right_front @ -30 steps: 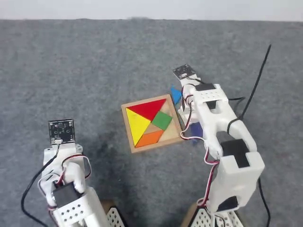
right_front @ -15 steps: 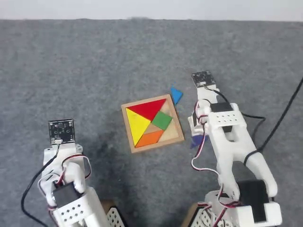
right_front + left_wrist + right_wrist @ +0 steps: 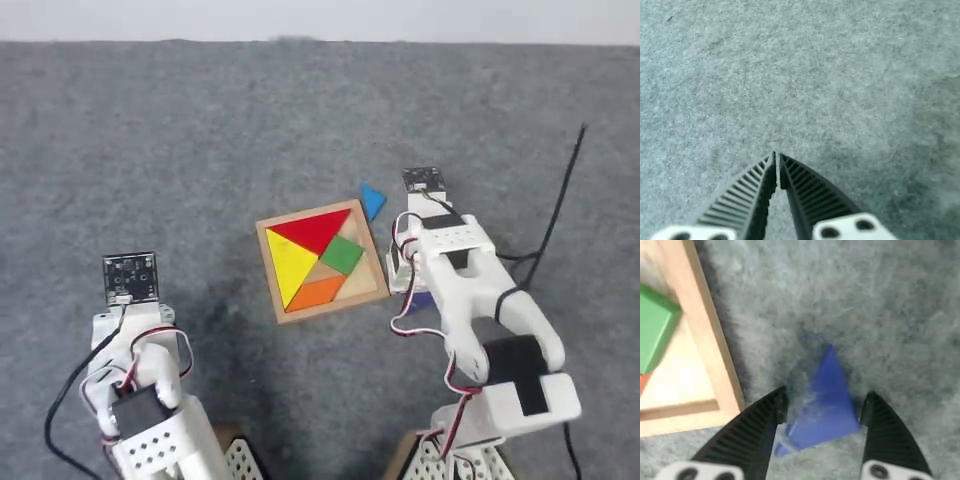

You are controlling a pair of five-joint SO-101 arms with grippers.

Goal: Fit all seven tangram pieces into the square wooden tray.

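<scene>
The square wooden tray [image 3: 373, 246] lies mid-table and holds a red triangle [image 3: 312, 230], a yellow triangle [image 3: 287, 264], a green square [image 3: 342, 255] and an orange piece [image 3: 318, 292]. A light blue triangle [image 3: 372, 201] lies on the carpet just past the tray's far right corner. My right gripper [image 3: 822, 412] is open and low, its fingers straddling a dark blue triangle [image 3: 826, 397] beside the tray's rim [image 3: 715, 370]. A sliver of this dark blue triangle [image 3: 418, 298] peeks out under the right arm [image 3: 450, 260]. My left gripper [image 3: 776, 159] is shut over bare carpet.
Grey carpet covers the whole table. The left arm [image 3: 140, 370] sits at the near left, well apart from the tray. A black cable [image 3: 555, 200] trails from the right arm toward the far right.
The right arm swung right, away from the tray's edge, then drew back toward its base and now sits over the dark blue triangle. Tray and left arm have not moved.
</scene>
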